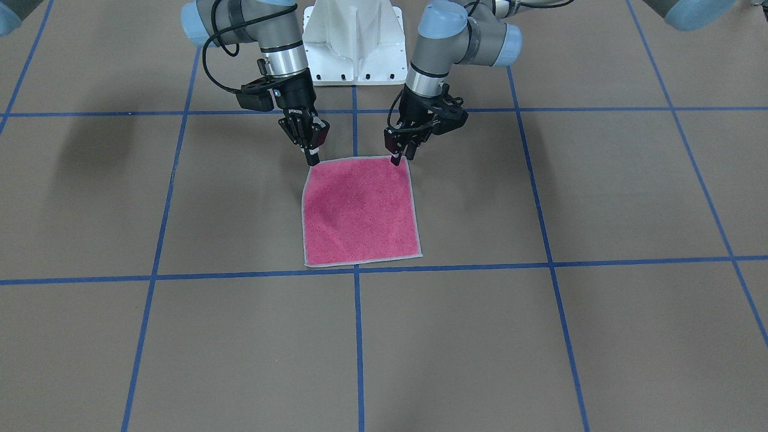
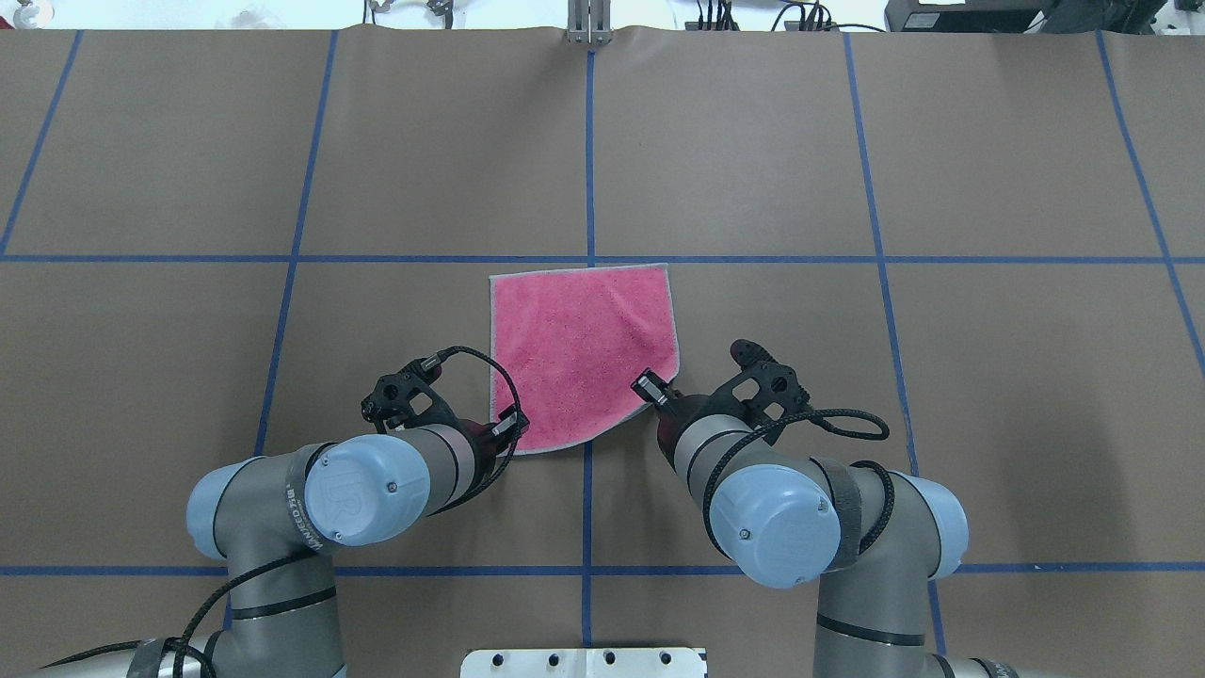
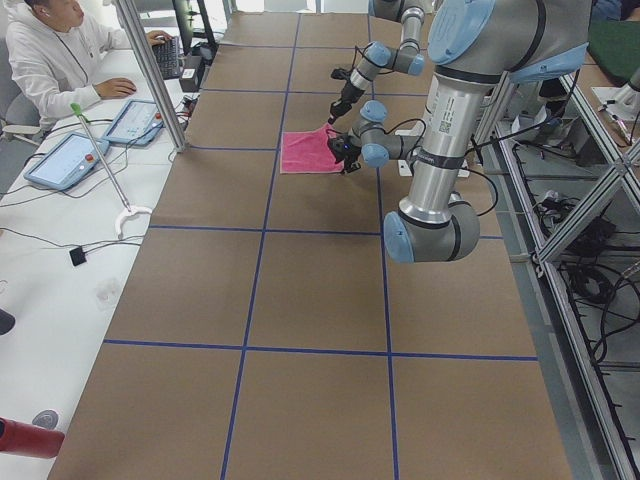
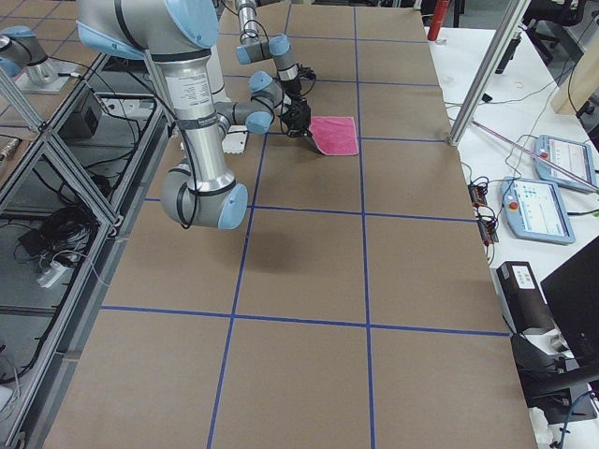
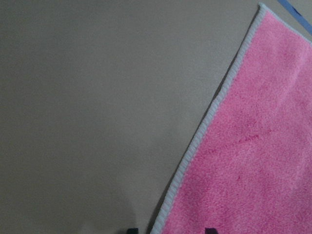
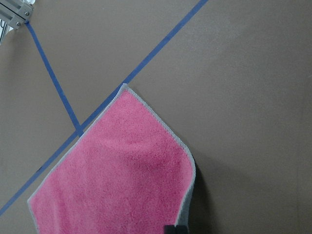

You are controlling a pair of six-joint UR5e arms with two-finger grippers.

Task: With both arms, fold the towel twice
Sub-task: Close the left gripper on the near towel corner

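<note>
Left arm (image 2: 358, 490): nearest the overhead camera. Its blue-capped joint hangs over the table on the robot's side of the towel, with the wrist reaching to the towel's near left corner.
Right arm (image 2: 781, 527): equally close to that camera, on the robot's side of the towel. It angles in towards the towel's near right corner.
Left gripper (image 1: 396, 157): open. In the left wrist view its two fingertips (image 5: 131, 230) stand apart at the bottom edge. The towel's grey hem runs up between them, with one tip over bare table and the other over pink cloth.
Right gripper (image 1: 312, 159): closed on the towel's near right corner. In the right wrist view the tips sit together at the hem.
Towel (image 1: 359, 210): on the table, pink face up, with a light grey hem all round. It lies flat except at the corner the right gripper pinches. That corner curls up off the table and casts a dark shadow beside it.
Table (image 1: 540, 336): a brown surface under the towel on every side.
Blue tape lines (image 1: 358, 336): one line passes under the towel. A crossing line runs just past the towel's edge farthest from the robot.
White pedestal base (image 1: 354, 42): on the robot's side of the towel, apart from it, between the two arms.
Person (image 3: 55, 50): seated at a side bench, well apart from the towel, on its side away from the robot.
</note>
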